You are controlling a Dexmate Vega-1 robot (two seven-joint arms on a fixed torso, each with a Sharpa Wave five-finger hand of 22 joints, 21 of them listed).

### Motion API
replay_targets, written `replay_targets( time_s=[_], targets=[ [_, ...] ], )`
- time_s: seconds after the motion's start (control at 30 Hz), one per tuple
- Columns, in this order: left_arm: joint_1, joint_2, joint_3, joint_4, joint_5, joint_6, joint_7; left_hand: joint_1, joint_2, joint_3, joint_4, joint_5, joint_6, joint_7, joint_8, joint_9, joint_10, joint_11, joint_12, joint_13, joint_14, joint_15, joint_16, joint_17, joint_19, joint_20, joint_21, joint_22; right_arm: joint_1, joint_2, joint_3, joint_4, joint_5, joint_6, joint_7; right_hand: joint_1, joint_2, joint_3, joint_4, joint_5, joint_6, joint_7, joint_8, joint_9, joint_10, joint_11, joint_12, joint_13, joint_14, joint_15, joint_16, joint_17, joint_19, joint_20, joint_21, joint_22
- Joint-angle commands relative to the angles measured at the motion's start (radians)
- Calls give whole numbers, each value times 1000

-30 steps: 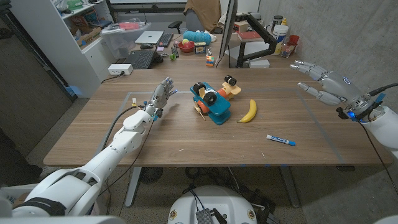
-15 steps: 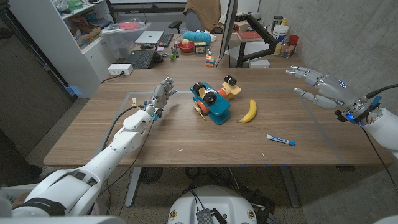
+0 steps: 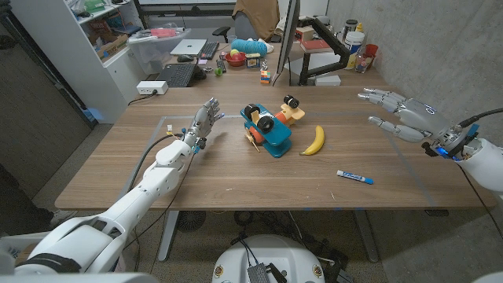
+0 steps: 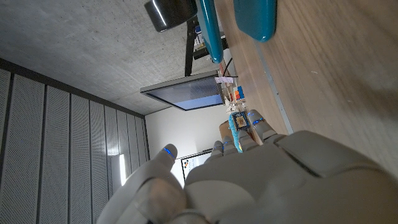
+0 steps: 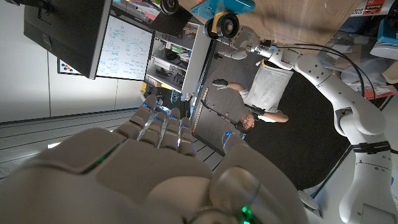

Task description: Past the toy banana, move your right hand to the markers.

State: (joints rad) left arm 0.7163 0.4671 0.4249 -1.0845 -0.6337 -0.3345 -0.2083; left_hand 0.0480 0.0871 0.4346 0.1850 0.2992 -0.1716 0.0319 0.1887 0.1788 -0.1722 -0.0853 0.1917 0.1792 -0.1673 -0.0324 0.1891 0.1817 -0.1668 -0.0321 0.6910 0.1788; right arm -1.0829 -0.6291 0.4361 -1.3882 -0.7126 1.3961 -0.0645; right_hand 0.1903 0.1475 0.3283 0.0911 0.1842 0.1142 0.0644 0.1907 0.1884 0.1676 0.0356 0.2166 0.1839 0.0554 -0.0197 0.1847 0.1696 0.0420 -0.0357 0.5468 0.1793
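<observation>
1. Nearest the robot's table edge (image 3: 236, 200): one blue-and-white marker (image 3: 354, 177), lying flat on the wood, right of centre. Only a single marker visible despite the task's plural.
2. Likely light, stiff and smooth-barrelled; apt to roll if nudged from the side. Best taken at mid-barrel, pinched across its width from above.
3. A little farther in: toy banana (image 3: 313, 141), yellow, curved, lying flat, near the marker but apart from it. Probably light, hollow plastic, easily knocked aside by a passing hand.
4. Just left of the banana: teal toy vehicle (image 3: 266, 129) with black wheels, an orange toy part touching its far side.
5. Left hand (image 3: 203, 123) raised over the table's left half, fingers spread, holding nothing.
6. Right hand (image 3: 405, 113) above the table's right far side, fingers extended and apart, empty, well apart from the marker. Judged: reach not yet completed.
7. Farthest: a cluttered desk with keyboard (image 3: 178, 74) behind the table.
</observation>
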Motion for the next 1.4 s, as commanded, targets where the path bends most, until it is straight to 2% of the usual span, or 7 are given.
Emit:
replay_targets(
  time_s=[0.03,0.23,0.47,0.77,0.87,1.1,1.4],
  targets=[
    [10,5,1,-17,0,8,3,-13,90,5,1,0,-145,-4,4,5,-58,3,4,3,-40,-9,5,3,-72,-67,-2,3,-5,3,-3,-15,-56,-1,-28,-4,-10,-5,-4,2,3,-4,5,4,4,1,-3,2,5,1,-1,1,5,-65,-8,2],
    [21,12,-2,-35,0,6,7,-14,89,5,1,0,-145,-5,4,5,-59,4,4,3,-39,-9,5,3,-71,-67,-3,3,-6,6,-9,-18,-72,0,-33,-25,-36,-26,4,-1,3,5,5,4,6,12,-2,3,5,12,-1,3,7,-54,-12,2],
    [26,20,-1,-50,3,10,10,-14,88,4,1,0,-142,-9,5,5,-58,0,4,3,-38,-14,6,3,-69,-70,-4,3,-12,5,-14,-20,-84,-8,-44,-34,-43,-33,8,0,5,5,5,5,5,12,-2,3,6,10,-1,4,11,-56,-14,1],
    [20,17,2,-42,4,5,1,-14,88,5,0,-1,-143,-6,4,5,-57,1,4,3,-38,-13,6,3,-68,-69,-6,3,-16,1,-22,-27,-113,-24,-64,-33,-37,-31,9,3,4,1,5,5,6,8,-2,3,7,6,-2,2,15,-61,-16,1],
    [18,16,4,-41,5,4,-1,-14,89,5,0,-1,-143,-7,4,5,-57,1,4,3,-37,-12,6,3,-68,-70,-7,3,-22,-4,-25,-35,-124,-37,-78,-27,-23,-24,7,7,4,-1,5,5,5,4,-3,3,8,5,-2,0,29,-58,-14,0],
    [12,10,6,-29,5,-4,-11,-15,89,6,0,-2,-142,-7,5,5,-57,1,3,3,-37,-11,6,3,-67,-69,-8,3,-35,-33,-49,-42,-157,-69,-127,-19,-12,-18,4,10,0,-3,4,5,0,5,-5,3,7,8,-4,-1,38,-50,-15,-1],
    [14,14,7,-39,8,2,-5,-15,88,6,0,-2,-143,-5,4,5,-57,0,3,3,-38,-13,6,3,-66,-70,-10,3,-64,-106,-102,-51,-194,-128,-235,-24,-20,-24,6,9,-4,-2,3,5,-8,9,-8,3,-1,18,-6,1,34,-36,-22,-2]
  ],
)
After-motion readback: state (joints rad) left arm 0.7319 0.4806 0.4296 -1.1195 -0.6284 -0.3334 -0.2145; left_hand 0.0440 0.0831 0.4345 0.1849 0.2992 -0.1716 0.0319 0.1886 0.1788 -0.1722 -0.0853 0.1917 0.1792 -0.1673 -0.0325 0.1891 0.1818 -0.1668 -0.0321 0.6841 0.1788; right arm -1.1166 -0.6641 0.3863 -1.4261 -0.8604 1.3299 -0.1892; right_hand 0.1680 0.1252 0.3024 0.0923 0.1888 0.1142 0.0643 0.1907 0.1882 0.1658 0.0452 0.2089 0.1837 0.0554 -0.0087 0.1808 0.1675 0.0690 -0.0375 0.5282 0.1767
